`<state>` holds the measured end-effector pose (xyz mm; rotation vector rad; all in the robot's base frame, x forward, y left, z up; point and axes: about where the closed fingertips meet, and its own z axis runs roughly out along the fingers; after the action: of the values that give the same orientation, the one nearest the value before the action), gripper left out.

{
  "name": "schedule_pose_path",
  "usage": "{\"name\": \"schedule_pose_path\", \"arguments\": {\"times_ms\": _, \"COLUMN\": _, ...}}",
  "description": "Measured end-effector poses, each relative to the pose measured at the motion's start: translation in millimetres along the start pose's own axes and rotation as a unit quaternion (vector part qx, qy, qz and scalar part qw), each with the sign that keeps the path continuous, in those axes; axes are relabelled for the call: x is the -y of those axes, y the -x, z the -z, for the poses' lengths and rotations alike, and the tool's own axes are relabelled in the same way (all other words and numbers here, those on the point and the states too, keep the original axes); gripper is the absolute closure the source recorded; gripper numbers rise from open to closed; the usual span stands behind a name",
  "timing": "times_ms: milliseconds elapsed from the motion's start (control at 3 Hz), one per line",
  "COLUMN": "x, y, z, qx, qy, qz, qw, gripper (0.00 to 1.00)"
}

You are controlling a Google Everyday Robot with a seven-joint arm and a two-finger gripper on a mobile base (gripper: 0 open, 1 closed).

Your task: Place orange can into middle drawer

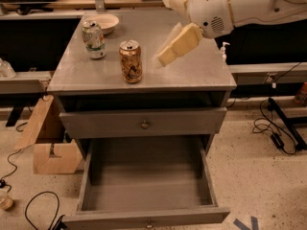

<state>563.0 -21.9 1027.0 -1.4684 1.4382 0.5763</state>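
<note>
The orange can stands upright on the grey cabinet top, near its front edge and left of centre. My gripper, cream-coloured, hangs above the cabinet top to the right of the can, about a can's width away and not touching it. It holds nothing that I can see. The middle drawer is pulled wide open below, with nothing on its grey floor.
A green-and-white can and a white bowl stand at the back left of the top. The shallower drawer with a round knob is closed. A cardboard box and cables lie on the floor.
</note>
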Motion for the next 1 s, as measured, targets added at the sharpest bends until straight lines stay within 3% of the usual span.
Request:
{"name": "schedule_pose_path", "arguments": {"times_ms": 333, "x": 15, "y": -14, "z": -31, "qx": 0.011, "qy": 0.008, "qz": -0.004, "qw": 0.9999, "gripper": 0.0}}
{"name": "schedule_pose_path", "arguments": {"times_ms": 1000, "x": 61, "y": -65, "z": -116, "qx": 0.028, "qy": 0.016, "qz": -0.017, "qw": 0.9993, "gripper": 0.0}}
